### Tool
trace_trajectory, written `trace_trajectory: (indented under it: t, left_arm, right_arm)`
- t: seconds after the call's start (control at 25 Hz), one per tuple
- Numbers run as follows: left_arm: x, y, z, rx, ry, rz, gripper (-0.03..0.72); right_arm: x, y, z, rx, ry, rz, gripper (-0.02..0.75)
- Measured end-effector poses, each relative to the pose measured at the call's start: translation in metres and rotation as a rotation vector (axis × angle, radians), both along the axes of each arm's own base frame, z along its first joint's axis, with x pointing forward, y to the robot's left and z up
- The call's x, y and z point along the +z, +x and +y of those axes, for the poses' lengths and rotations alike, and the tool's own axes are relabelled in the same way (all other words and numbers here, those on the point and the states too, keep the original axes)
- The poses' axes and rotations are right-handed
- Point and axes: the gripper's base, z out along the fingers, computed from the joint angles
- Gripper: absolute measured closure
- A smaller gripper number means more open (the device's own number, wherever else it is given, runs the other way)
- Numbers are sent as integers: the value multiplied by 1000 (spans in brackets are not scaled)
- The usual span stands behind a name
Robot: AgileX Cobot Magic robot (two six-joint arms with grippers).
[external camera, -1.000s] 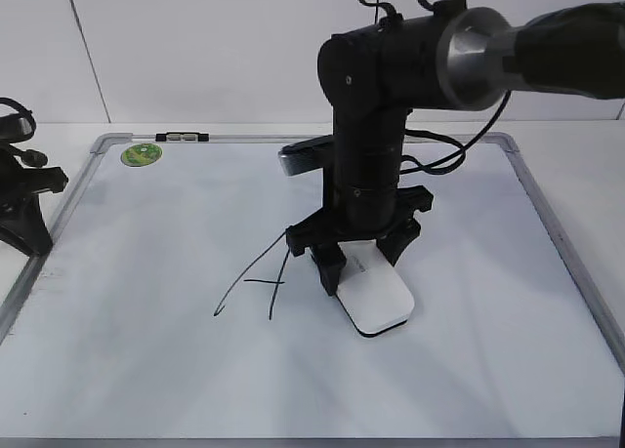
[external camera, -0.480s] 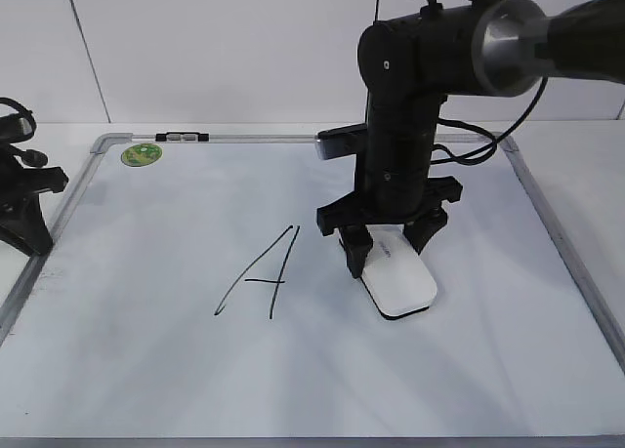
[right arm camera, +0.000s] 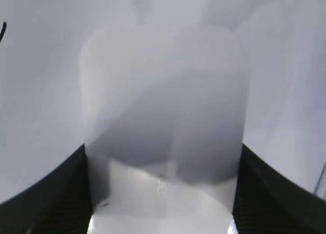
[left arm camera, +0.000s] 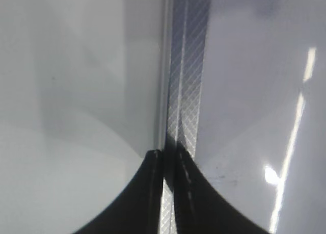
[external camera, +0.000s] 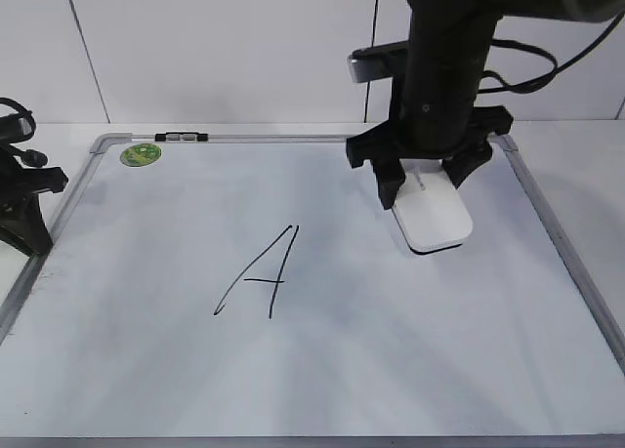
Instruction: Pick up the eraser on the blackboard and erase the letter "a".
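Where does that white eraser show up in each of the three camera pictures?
Exterior view: the eraser is right of centre, held in the right tool above the blackboard.
Left wrist view: not in it.
Right wrist view: the eraser fills the centre.
Shared landmark: the white blackboard surface.

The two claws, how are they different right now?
The right claw is shut on the white eraser, while the left claw holds nothing and is closed. The right claw is over the blackboard, up near its far right corner; the left claw sits at the board's metal frame. The right arm stands tall in the exterior view; the left stays low at the edge. Both are black.
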Motion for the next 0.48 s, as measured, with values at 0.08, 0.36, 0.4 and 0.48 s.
trace_trajectory:
  t: [0.08,0.36,0.4,0.48]
  left_arm:
    - [0,0,0,0,0,0,659]
    - [0,0,0,0,0,0,659]
    - [0,0,0,0,0,0,659]
    - [0,0,0,0,0,0,659]
  right_arm:
    - [10,-1,-4,-33,-10,-38,210]
    - [30,0,-21,-104,-29,-109,210]
    - [29,2,-27,-123,-28,-108,210]
    - [29,8,-41,-162,-29,-108,210]
